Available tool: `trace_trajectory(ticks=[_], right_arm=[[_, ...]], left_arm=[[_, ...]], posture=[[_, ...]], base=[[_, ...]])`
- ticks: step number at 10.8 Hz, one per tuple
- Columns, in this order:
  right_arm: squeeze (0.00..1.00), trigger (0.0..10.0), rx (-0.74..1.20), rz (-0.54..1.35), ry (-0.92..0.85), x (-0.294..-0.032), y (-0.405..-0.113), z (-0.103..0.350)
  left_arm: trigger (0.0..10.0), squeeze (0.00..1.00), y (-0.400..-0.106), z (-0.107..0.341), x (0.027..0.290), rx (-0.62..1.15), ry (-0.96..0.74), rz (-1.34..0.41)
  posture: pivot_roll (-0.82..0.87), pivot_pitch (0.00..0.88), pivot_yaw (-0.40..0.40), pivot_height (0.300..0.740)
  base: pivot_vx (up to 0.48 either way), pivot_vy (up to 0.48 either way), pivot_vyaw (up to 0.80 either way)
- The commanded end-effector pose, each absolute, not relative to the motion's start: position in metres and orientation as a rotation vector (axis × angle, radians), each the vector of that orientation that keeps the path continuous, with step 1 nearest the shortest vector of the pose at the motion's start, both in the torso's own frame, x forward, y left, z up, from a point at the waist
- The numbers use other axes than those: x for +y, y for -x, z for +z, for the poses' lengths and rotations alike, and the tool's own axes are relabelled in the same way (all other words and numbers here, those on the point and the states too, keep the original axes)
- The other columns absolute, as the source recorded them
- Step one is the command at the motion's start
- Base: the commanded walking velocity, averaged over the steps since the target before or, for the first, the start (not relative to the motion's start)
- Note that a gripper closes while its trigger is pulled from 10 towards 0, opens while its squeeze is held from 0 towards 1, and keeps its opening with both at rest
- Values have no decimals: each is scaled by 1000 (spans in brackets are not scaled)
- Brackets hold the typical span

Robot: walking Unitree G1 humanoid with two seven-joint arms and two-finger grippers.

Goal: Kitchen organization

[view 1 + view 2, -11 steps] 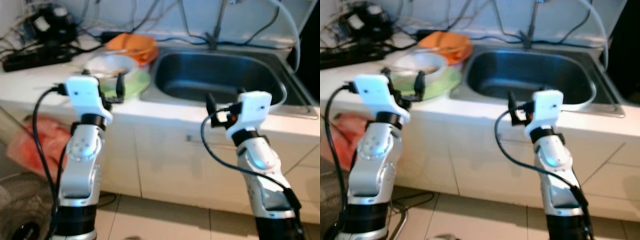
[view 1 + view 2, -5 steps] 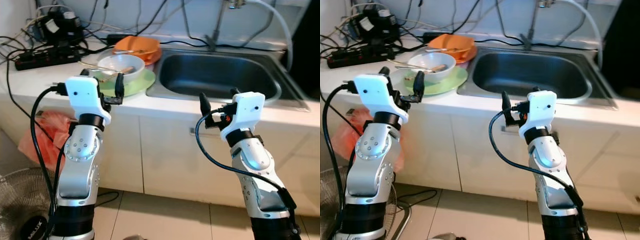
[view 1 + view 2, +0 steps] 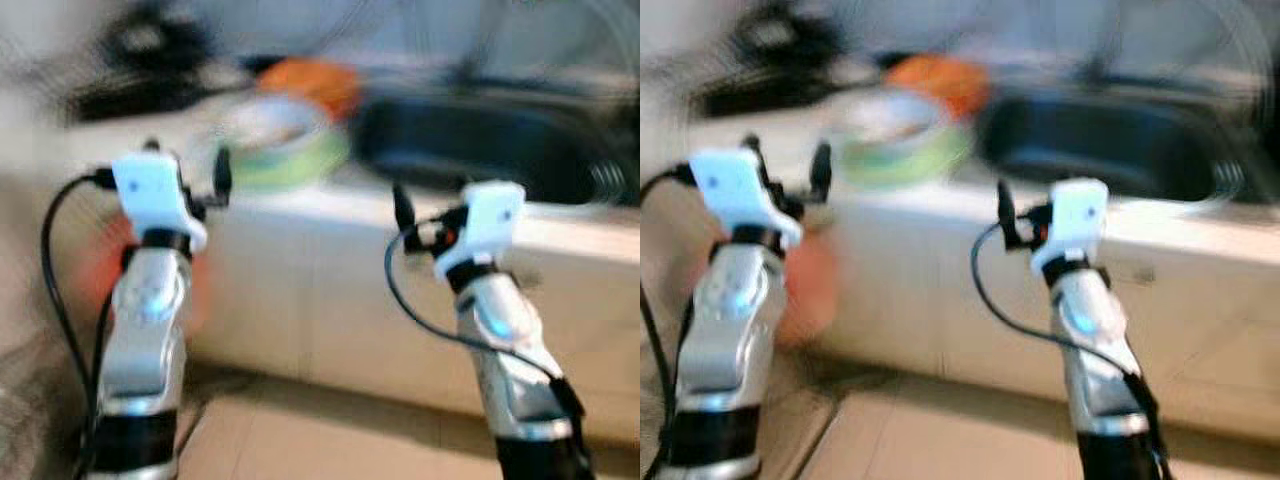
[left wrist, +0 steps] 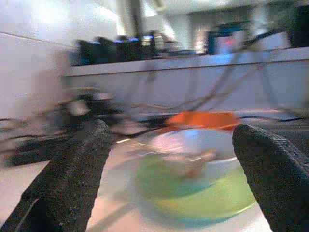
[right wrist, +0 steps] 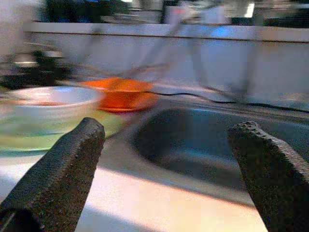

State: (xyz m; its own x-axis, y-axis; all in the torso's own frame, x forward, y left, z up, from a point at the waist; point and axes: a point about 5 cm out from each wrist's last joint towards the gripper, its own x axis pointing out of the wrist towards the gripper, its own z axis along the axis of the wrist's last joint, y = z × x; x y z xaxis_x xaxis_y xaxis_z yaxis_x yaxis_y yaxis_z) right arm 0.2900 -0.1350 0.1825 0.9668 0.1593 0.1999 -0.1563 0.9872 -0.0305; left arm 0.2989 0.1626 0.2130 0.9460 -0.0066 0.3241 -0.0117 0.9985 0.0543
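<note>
Now both grippers, left (image 4: 169,179) and right (image 5: 164,174), hang spread wide and empty short of the counter (image 5: 159,203); white bowl (image 4: 193,154) sits on the green plate (image 4: 203,198) beside the sink (image 5: 193,145) (everything's blurred), so a mistimed reach could knock the stack.

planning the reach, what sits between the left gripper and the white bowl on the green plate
Nothing stands there. In the left wrist view the open left gripper looks over a bare strip of white counter straight at the white bowl on the green plate.
</note>
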Motion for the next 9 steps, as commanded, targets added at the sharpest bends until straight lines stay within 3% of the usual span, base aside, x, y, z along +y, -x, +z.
trace_trajectory(ticks=[1, 2, 9], right_arm=[[0, 10000, -215, 135, 27, -142, -289, 185], [0, 10000, -216, 134, 27, -142, -288, 185], [0, 10000, -215, 139, 31, -142, -290, 186]], left_arm=[[10000, 0, -300, 214, 153, -329, -48, -34], [10000, 0, -300, 212, 153, -316, -39, -25], [10000, 0, -297, 205, 154, -333, -62, -41]], posture=[[107, 22, 36, 740], [106, 23, 35, 740], [110, 20, 30, 740]], base=[[465, 0, 0], [341, 0, 0], [0, 0, 0]])
